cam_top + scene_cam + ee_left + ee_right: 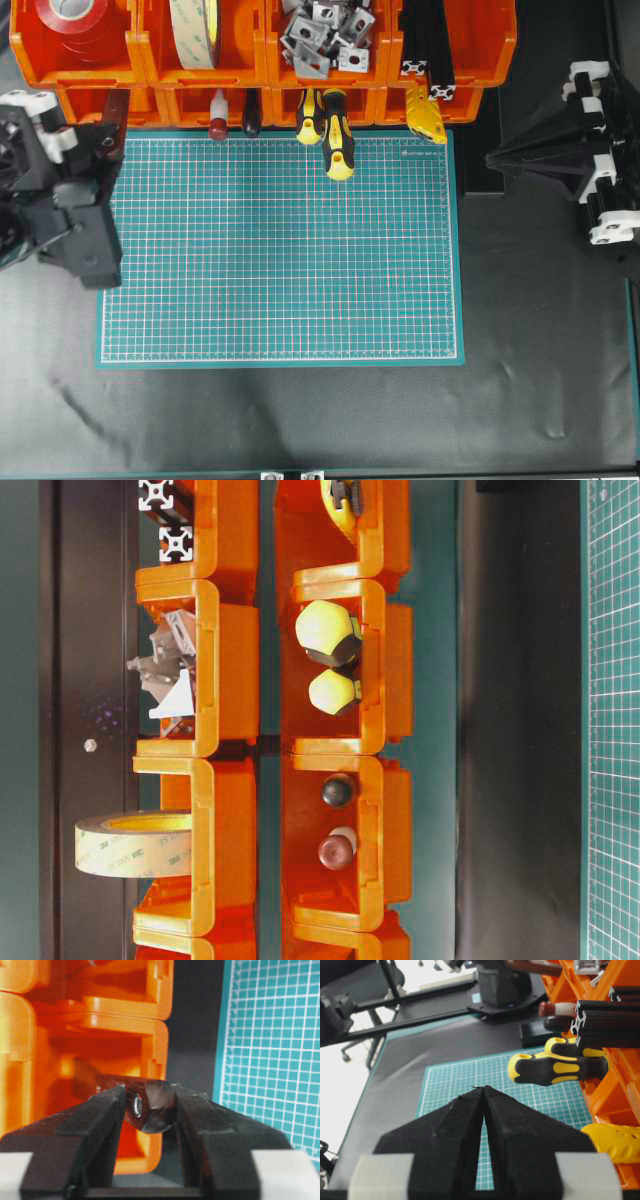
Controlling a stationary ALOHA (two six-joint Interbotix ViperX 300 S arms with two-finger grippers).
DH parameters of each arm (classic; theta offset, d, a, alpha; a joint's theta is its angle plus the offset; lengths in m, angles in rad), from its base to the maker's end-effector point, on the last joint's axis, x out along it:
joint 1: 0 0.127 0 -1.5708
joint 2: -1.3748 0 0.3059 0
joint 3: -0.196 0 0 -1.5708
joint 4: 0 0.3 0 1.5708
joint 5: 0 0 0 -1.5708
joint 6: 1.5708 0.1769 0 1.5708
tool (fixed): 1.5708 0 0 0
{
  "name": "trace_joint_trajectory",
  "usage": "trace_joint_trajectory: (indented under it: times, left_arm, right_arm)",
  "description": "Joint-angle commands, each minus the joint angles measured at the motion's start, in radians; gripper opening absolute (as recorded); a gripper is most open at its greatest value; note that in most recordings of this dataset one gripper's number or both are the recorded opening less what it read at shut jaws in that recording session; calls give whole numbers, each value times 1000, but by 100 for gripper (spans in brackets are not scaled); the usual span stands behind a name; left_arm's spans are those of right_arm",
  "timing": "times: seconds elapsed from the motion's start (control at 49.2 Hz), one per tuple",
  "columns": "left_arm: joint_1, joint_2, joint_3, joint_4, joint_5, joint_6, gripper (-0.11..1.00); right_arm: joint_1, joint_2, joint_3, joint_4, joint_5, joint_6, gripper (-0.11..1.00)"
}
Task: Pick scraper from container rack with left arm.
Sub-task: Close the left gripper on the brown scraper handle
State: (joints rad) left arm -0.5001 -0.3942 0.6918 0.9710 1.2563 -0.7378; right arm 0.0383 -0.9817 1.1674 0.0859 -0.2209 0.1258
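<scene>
The orange container rack (262,52) runs along the table's far edge in two tiers. From its leftmost lower bin pokes the scraper (114,108), reddish-brown handle outward. In the left wrist view the handle's end (156,1104), with its metal-ringed hole, sits between both black fingers of my left gripper (149,1091), which is shut on it just in front of the bin (159,1030). The blade is hidden inside the bin. My right gripper (497,157) rests far right, off the mat, its fingertips (481,1091) pressed together and holding nothing.
A green cutting mat (280,260) covers the table's middle. Two yellow-and-black screwdrivers (336,138), a red-knobbed tool (218,126) and a yellow item (428,116) stick out of the lower bins. Tape rolls (196,30) and metal brackets (325,35) fill the upper bins.
</scene>
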Motion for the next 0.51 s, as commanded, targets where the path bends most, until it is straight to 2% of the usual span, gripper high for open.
trace_joint_trajectory:
  times: [0.0,0.142,0.284,0.488]
  left_arm:
    - [-51,-11,-74,3,84,3,30]
    - [-144,-6,-150,3,201,35,25]
    - [-218,-2,-218,3,252,41,20]
    - [-333,-12,-333,3,310,44,20]
  right_arm:
    - [0,5,-23,3,-2,0,1]
    - [0,5,-23,3,-3,0,1]
    - [-5,3,-23,3,-8,0,1]
    - [-8,-2,-23,3,-8,0,1]
